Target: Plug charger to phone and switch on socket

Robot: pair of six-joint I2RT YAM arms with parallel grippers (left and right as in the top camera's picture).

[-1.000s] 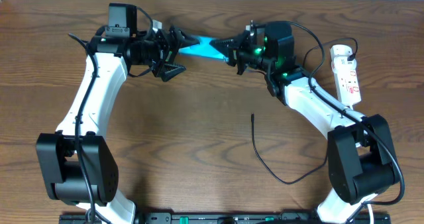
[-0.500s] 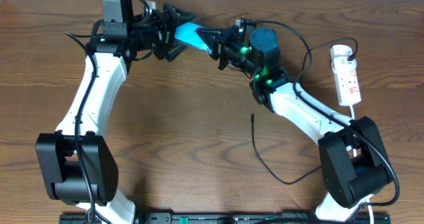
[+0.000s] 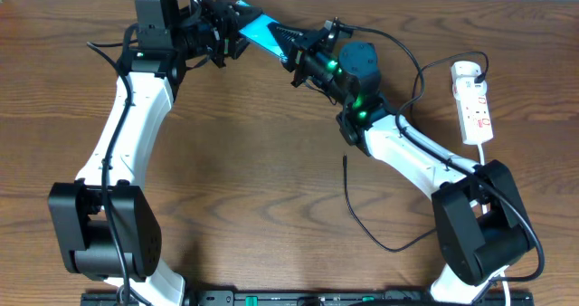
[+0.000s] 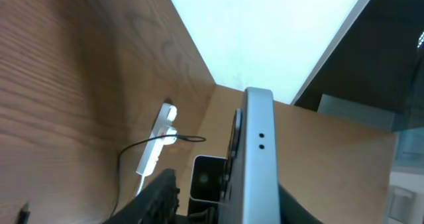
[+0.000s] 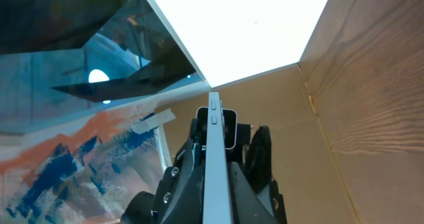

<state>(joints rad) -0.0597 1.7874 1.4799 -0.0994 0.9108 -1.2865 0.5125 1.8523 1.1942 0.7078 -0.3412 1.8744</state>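
The socket (image 3: 473,100) lies by the right edge. At the far edge, left of centre, my right gripper (image 3: 289,47) clamps one end of the phone (image 3: 258,33) and my left gripper is closing on the other. I judge it rigid and slick, so I grip its edges only. The charger (image 3: 346,181), limp at mid-bench, wants pinching just behind its tip.
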